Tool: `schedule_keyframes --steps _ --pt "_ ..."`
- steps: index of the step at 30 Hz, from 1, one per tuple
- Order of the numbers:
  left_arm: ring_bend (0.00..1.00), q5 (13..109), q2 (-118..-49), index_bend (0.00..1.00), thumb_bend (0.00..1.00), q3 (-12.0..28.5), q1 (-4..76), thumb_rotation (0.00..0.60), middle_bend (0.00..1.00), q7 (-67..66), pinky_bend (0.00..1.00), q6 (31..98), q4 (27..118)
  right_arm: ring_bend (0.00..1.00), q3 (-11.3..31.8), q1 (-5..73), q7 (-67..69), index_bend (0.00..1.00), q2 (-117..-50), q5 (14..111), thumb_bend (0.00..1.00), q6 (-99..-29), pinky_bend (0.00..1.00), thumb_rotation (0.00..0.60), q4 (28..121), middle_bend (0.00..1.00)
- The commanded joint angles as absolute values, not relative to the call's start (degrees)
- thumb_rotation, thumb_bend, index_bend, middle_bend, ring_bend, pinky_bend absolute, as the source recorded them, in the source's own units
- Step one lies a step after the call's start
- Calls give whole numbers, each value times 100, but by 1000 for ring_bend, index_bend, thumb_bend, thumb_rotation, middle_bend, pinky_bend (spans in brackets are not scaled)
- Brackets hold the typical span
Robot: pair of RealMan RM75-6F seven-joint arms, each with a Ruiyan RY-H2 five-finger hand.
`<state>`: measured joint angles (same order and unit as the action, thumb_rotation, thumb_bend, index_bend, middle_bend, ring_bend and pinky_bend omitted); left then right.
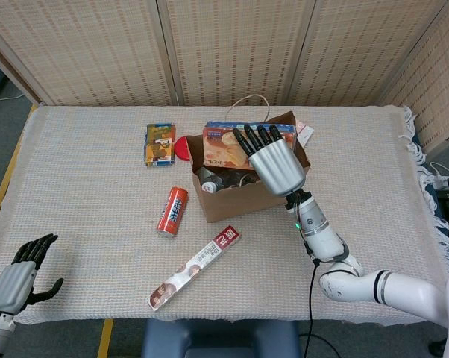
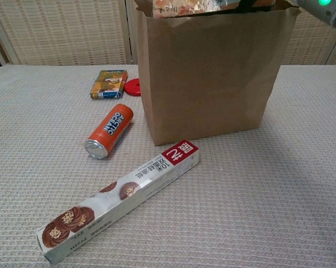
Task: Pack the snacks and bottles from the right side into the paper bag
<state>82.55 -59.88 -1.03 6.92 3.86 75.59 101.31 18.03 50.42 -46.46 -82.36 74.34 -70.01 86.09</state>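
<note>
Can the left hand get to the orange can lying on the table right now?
Probably yes. The left hand is open and holds nothing at the table's near corner, and bare cloth lies between it and the orange can. Whether the arm stretches that far, the views cannot settle.

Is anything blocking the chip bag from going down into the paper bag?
Possibly. The right hand has let go of the chip bag, which rests in the paper bag's open mouth. Bottles already lie inside beneath it, so it may rest on them rather than sink deep. Nothing else visible is in the way.
</note>
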Motion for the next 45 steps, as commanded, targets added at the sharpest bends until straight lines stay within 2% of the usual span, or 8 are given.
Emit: schedule_keyframes --steps 1,5,7,16,25,33,40,45 --pt "0 8253 -5989 0 337 -104 690 600 0 381 22 7560 10132 318 1855 5007 -5052 213 -8280 7048 147 -7003 537 600 8812 424" --pt "0 8244 -5993 0 338 -102 689 600 0 365 21 7564 10133 183 1931 5002 -5335 36 -8276 6736 90 -7058 419 600 9043 275" --pt "0 8238 -5993 0 338 -100 689 600 0 361 21 7564 10134 160 1958 4997 -5340 4 -8266 6694 72 -7115 394 600 9128 243" --pt "0 8246 -5996 0 338 -101 686 600 0 338 21 7578 10138 91 1970 4955 -5336 0 -8211 6733 36 -7370 308 600 9369 149" --pt "0 8247 -6002 0 337 -97 676 600 0 321 21 7604 10133 0 1896 4937 -5438 0 -8216 6741 15 -7487 159 600 9500 21" --pt "0 8226 -6001 0 338 -88 675 600 0 329 21 7603 10133 0 2065 4909 -5404 0 -8312 6722 13 -7824 148 600 9671 9" --pt "0 8257 -6003 0 338 -91 659 600 0 333 21 7643 10116 0 2269 4480 -4830 0 -7921 6632 12 -8268 148 600 10537 9" --pt "0 8284 -6014 0 338 -90 635 600 0 329 21 7702 10096 0 1869 3647 -3985 0 -7206 6947 12 -8629 131 600 11660 9"
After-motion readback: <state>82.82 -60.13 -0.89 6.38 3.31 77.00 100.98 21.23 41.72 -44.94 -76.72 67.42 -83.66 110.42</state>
